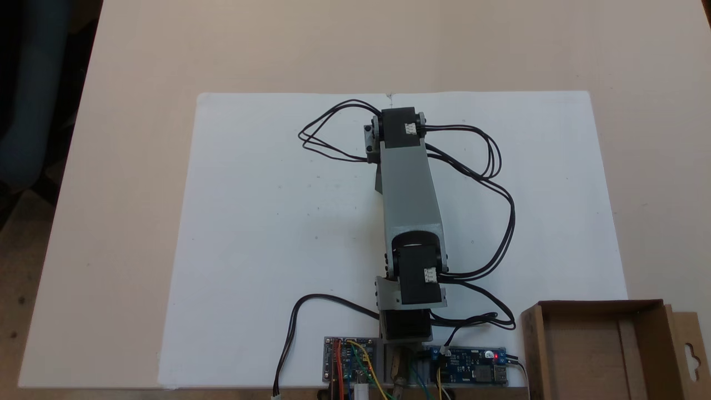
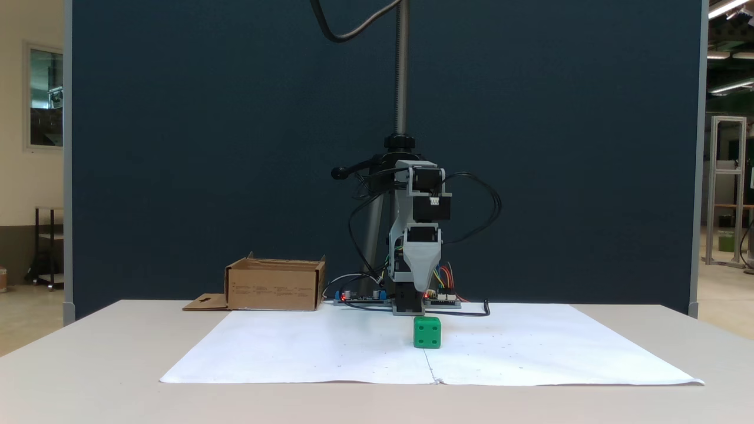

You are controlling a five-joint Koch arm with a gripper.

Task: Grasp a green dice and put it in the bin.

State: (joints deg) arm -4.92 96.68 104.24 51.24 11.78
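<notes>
On white paper (image 2: pixel 330 353), green dice (image 2: pixel 427 332).

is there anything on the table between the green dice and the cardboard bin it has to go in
Nothing visible. In a fixed view the green dice sits on the white paper, and the bin stands back and to the left beside the circuit boards, with only bare paper between.

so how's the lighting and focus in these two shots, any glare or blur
Top-down fixed view: white paper sheet slightly washed out, image soft. Front fixed view: sharper; small bright green plastic dice crisp with a faint shadow, bright ceiling lights at the top right corner.
</notes>
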